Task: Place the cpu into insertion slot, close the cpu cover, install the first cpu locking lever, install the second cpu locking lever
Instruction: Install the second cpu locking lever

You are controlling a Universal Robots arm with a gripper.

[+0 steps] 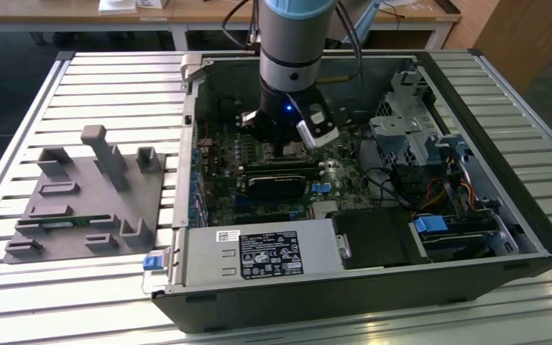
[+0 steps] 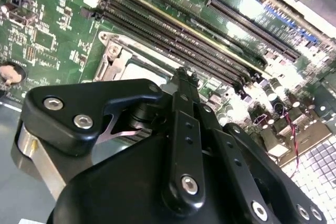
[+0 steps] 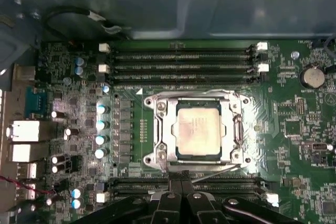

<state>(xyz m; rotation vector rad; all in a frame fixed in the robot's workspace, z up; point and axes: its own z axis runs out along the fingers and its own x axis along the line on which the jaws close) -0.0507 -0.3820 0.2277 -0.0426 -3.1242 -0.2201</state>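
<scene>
The cpu (image 3: 197,129) lies flat in the insertion slot (image 3: 174,129), its dull silver top showing through the window of the cpu cover (image 3: 160,129). The cover lies down flat around the chip. One thin wire lever (image 3: 215,173) runs slanted along the socket edge nearest my fingers, and a second lever (image 3: 239,129) lies along the opposite side. My gripper (image 3: 181,181) is shut, its tips together just off that near edge with nothing visibly between them. The second wrist view shows the gripper (image 2: 186,73) tips over the cover (image 2: 113,61). In the exterior view the gripper (image 1: 281,147) hangs low inside the open computer case.
Long memory slots (image 3: 181,64) run on one side of the socket, with more slots (image 3: 226,186) beside my fingers. Capacitors (image 3: 101,124) and a coin battery (image 3: 312,76) stand nearby. A black card (image 1: 276,183), power supply (image 1: 256,253) and drive cage (image 1: 405,133) crowd the case. A grey fixture (image 1: 89,198) sits outside.
</scene>
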